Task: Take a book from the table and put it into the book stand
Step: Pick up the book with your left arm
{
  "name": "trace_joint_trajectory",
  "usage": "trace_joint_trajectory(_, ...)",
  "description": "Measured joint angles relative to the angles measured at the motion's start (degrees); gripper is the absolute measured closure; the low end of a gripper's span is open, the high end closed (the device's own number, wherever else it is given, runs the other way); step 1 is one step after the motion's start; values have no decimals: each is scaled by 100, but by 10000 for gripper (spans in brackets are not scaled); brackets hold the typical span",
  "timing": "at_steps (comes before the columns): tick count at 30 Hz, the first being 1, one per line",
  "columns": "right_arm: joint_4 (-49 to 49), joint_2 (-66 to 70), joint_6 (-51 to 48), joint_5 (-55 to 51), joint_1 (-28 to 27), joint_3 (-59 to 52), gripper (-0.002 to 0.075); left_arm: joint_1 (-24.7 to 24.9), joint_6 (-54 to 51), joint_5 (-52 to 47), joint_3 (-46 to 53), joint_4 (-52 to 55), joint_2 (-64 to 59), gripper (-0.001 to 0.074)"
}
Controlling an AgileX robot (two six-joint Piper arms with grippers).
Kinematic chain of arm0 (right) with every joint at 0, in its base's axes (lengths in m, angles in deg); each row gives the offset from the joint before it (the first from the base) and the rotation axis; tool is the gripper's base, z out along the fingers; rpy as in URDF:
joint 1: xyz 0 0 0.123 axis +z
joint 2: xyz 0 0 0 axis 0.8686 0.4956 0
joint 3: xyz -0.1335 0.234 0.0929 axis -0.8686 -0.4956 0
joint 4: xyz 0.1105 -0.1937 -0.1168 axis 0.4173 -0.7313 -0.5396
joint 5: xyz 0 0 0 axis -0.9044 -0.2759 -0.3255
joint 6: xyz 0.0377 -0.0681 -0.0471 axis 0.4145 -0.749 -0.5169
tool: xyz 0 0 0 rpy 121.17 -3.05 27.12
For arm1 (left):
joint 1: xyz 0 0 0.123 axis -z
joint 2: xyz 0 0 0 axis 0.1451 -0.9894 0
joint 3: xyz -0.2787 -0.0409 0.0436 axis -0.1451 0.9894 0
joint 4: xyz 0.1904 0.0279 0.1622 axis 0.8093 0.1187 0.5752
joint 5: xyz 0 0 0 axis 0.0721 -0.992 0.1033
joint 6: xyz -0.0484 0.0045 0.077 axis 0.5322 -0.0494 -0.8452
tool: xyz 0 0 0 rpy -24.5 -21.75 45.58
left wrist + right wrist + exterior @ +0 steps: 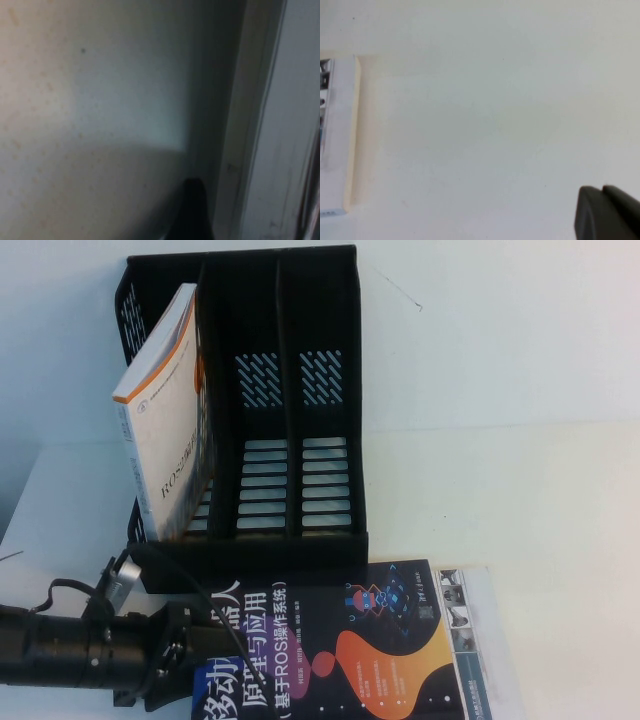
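The black book [340, 650] with white characters and orange, purple and blue blobs lies flat on the white table [520, 490], just in front of the black three-compartment book stand [280, 410]. My left gripper [183, 655] is low at the book's left edge, touching or almost touching it. In the left wrist view the book's pale page edge [280, 125] fills one side, very close. My right gripper [607, 212] is out of the high view; it hangs shut and empty over bare table.
A white orange-edged book [165, 410] leans in the stand's left compartment; the middle and right compartments hold nothing. A white book with grey drawings [470, 620] lies under the black book and sticks out on its right; it also shows in the right wrist view [337, 135].
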Motion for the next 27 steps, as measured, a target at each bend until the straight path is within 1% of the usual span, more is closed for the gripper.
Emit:
trace_joint_trajectory(11,51,0,0,0,0,0,727,0,-123,-61,-21,-202,-177,314)
trace_joint_trajectory(13,51,0,0,0,0,0,727,0,-137,-61,-21,-272,-177,360)
trace_joint_trajectory(20,51,0,0,2,0,0,727,0,-269,-255,-21,-421,-177,589)
trace_joint_trajectory(21,51,0,0,2,0,0,727,0,-290,-283,-21,-445,-177,607)
trace_joint_trajectory(27,64,0,0,2,0,0,727,0,-403,-511,-21,-515,-177,613)
